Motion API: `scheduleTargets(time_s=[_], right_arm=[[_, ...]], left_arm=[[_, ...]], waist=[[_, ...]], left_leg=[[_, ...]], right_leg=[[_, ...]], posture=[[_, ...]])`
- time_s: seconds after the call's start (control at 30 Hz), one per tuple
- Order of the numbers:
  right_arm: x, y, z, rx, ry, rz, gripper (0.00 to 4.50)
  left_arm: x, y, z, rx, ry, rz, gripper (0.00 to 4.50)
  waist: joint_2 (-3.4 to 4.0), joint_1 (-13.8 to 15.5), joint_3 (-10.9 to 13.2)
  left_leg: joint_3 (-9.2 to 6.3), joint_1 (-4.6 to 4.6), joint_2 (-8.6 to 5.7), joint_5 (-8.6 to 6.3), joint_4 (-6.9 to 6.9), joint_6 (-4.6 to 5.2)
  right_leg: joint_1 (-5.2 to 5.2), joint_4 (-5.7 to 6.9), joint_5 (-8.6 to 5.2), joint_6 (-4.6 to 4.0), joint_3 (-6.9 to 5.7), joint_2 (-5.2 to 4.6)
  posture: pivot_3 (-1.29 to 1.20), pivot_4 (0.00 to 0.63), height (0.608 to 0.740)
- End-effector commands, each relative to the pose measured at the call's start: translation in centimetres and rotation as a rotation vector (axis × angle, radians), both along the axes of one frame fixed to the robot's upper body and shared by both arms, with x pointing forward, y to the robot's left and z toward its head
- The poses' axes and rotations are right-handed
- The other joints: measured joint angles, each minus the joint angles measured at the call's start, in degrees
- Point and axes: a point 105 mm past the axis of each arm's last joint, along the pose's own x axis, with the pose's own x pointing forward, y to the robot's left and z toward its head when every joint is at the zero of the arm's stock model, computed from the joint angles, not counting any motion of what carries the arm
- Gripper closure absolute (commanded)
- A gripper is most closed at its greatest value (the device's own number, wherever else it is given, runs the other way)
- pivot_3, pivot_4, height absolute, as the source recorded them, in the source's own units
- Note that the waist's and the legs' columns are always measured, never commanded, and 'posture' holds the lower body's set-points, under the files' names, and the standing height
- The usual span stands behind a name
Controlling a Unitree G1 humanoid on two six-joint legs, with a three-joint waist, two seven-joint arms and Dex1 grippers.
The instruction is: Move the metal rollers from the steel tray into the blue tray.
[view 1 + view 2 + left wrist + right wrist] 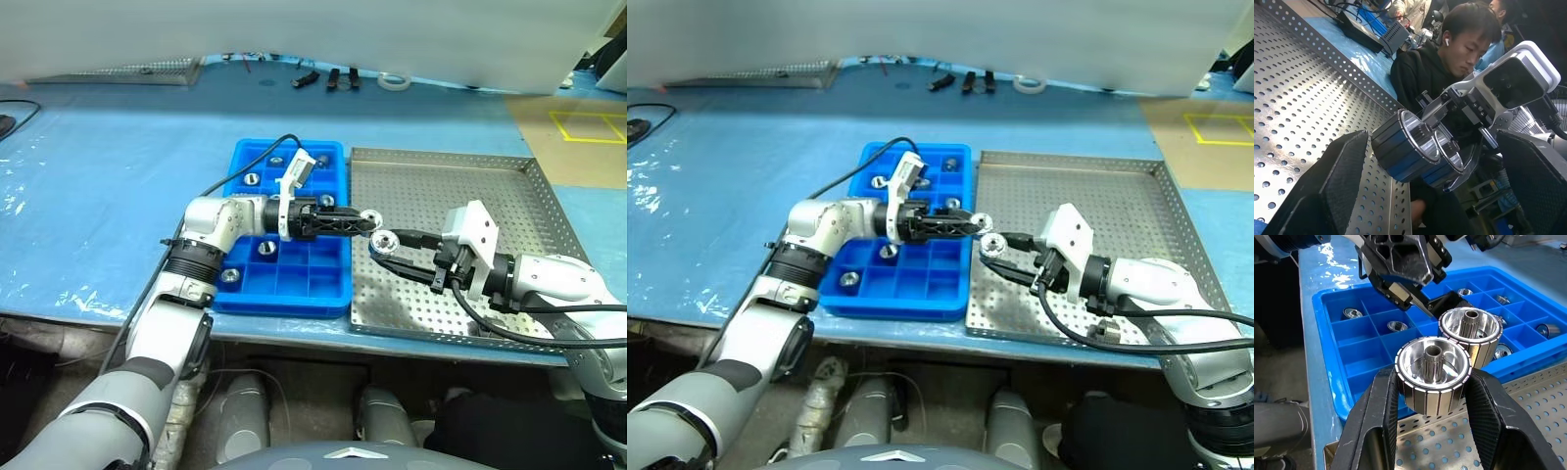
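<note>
Clearly ribbed and shiny, one metal roller (1433, 369) sits clamped in the right gripper (1434, 396); left gripper (1435, 161) spread wide.

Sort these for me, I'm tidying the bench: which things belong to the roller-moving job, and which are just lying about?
Job: metal rollers, steel tray, blue tray.
Lying about: white tape ring, small black parts, both far back.

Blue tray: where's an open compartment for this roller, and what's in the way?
Free: the blue tray's near-row compartments, right of the corner roller, and the steel tray's bare far half. Crowded: the seam between trays, where the open left gripper and the right gripper, shut on a roller, meet.
</note>
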Motion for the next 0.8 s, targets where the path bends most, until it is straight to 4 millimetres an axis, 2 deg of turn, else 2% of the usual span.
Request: scheduleTargets(time_s=[0.03,0.33,0.57,0.63,0.8], right_arm=[[-0.51,0.76,1.57,0.018,-0.070,0.047,2.88],[-0.85,1.03,1.58,0.019,-0.073,0.054,2.88],[-0.71,1.28,1.69,0.019,-0.078,0.047,2.88],[-0.64,1.34,1.73,0.019,-0.079,0.043,2.88],[-0.52,1.48,1.85,0.019,-0.080,0.039,2.88]], left_arm=[[0.15,-0.54,0.80,-0.012,-0.022,-0.008,0.10],[0.60,-1.28,1.21,-0.038,-0.022,0.016,0.10],[0.81,-1.27,1.17,-0.035,-0.024,0.026,2.39],[0.86,-1.26,1.41,-0.055,-0.016,0.026,2.89],[0.94,-1.49,1.29,-0.039,-0.023,0.030,2.89]], waist=[[0.00,0.0,0.0],[0.00,0.0,0.0],[0.00,0.0,0.0],[0.00,-0.1,0.0],[0.00,-0.1,0.0]], left_leg=[[0.00,0.00,0.00,0.00,0.00,0.00],[0.00,-0.01,0.00,0.01,0.00,0.06],[0.00,0.00,0.00,0.01,0.00,0.06],[0.00,-0.01,-0.01,0.01,0.00,0.06],[0.01,-0.01,0.01,0.01,0.00,0.06]], right_leg=[[0.00,0.00,0.00,0.00,0.00,0.00],[0.00,-0.02,0.00,0.00,0.00,0.00],[0.01,-0.02,0.00,0.00,0.00,0.00],[0.01,-0.03,0.00,0.00,0.01,0.00],[0.00,-0.03,0.00,0.00,0.00,0.01]], posture=[[-0.29,0.150,0.740],[-0.30,0.150,0.740],[-0.31,0.150,0.740],[-0.31,0.150,0.740],[-0.31,0.150,0.740]])
